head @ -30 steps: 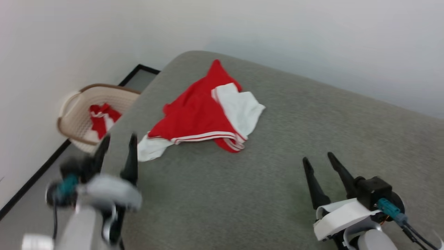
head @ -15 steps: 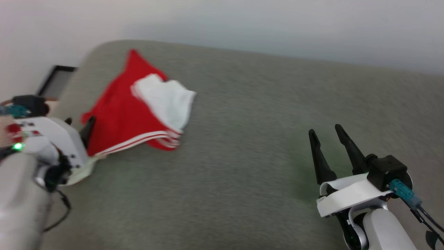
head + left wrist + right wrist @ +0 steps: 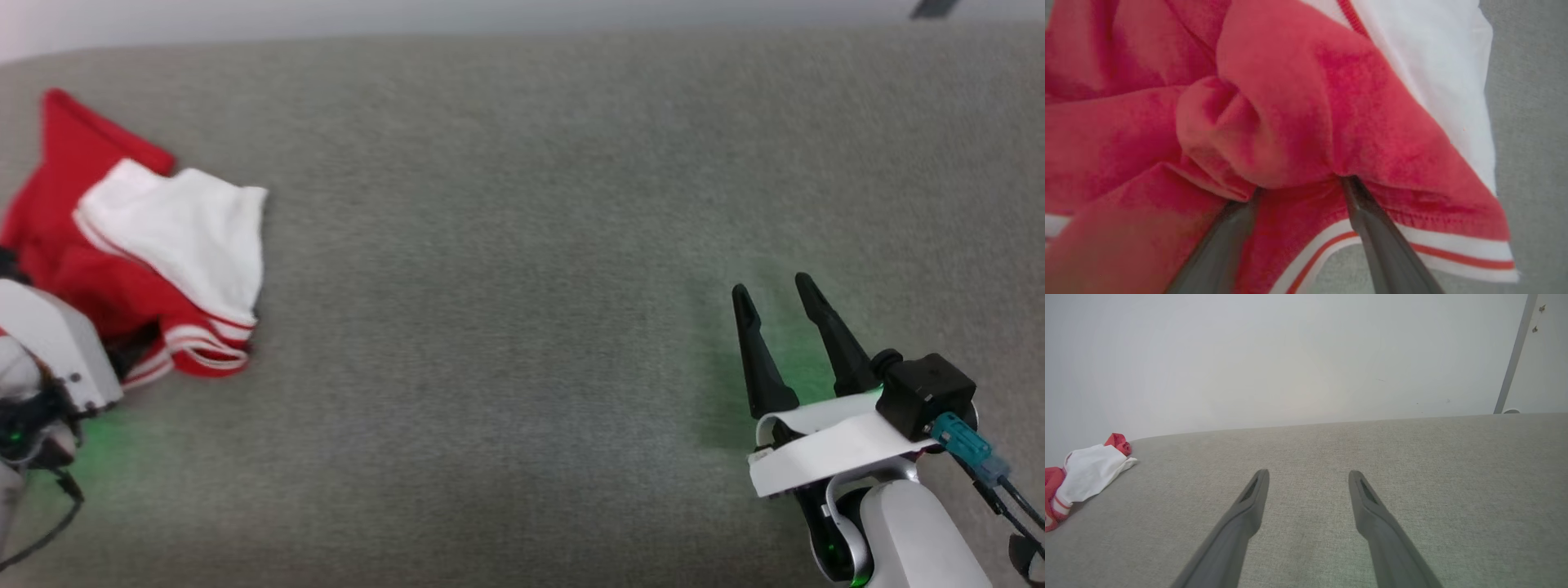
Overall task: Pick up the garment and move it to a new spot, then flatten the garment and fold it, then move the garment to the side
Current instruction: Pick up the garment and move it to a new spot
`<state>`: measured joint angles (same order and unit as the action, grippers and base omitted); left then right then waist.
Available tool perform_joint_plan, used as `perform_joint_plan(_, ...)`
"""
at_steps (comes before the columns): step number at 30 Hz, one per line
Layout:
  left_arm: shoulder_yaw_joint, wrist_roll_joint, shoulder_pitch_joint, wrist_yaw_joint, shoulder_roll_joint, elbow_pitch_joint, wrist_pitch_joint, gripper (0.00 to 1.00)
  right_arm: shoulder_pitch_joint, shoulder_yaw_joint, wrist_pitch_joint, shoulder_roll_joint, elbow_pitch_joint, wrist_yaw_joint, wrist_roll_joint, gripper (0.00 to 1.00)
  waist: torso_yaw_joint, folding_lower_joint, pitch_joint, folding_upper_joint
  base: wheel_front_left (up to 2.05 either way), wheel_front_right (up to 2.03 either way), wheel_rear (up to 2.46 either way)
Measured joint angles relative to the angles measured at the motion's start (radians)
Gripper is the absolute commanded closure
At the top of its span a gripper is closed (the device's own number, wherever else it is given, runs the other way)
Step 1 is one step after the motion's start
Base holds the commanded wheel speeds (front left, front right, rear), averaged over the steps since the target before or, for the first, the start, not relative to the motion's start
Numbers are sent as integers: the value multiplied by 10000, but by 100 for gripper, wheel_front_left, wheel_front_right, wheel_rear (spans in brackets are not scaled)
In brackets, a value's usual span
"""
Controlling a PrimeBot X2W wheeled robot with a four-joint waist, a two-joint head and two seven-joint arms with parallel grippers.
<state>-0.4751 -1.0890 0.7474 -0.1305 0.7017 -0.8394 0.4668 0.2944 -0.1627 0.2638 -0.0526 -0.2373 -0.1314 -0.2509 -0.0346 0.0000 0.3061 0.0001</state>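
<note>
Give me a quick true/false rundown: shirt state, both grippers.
1. The garment lies bunched at the left end of the grey surface. True.
2. A white sleeve lies on top of the red body. True.
3. The left gripper has its jaws shut on the white sleeve. False: the jaws stand apart, with the tips against red fabric just above the striped trim.
4. The right gripper holds the garment. False: its jaws are open over bare grey surface, well apart from the garment.
</note>
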Motion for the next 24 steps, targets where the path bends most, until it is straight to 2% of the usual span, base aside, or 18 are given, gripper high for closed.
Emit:
perform_joint_plan(8,-487,-656,82,-4,240,-351,-205,0,225,-119,0,0,148,0,257,0,-490,0,574,0,0,0,0)
perform_joint_plan(9,-562,-752,85,-2,234,-345,-242,35,248,-144,0,0,167,0,272,0,-498,0,565,0,0,0,0)
perform_joint_plan(11,-719,-905,83,15,230,-337,-374,75,249,-230,0,0,188,0,272,0,-495,0,507,0,0,0,0)
perform_joint_plan(12,-786,-978,81,29,217,-311,-479,100,249,-276,0,2,198,0,272,0,-483,0,463,0,0,0,0)
perform_joint_plan(17,-1116,-1126,16,29,54,-407,-1498,100,220,-382,0,6,92,0,222,0,-367,0,93,0,0,0,0)
perform_joint_plan(24,-1488,-997,118,23,123,-332,-3058,100,-115,-416,0,8,-173,0,42,0,-191,0,-636,0,0,0,0)
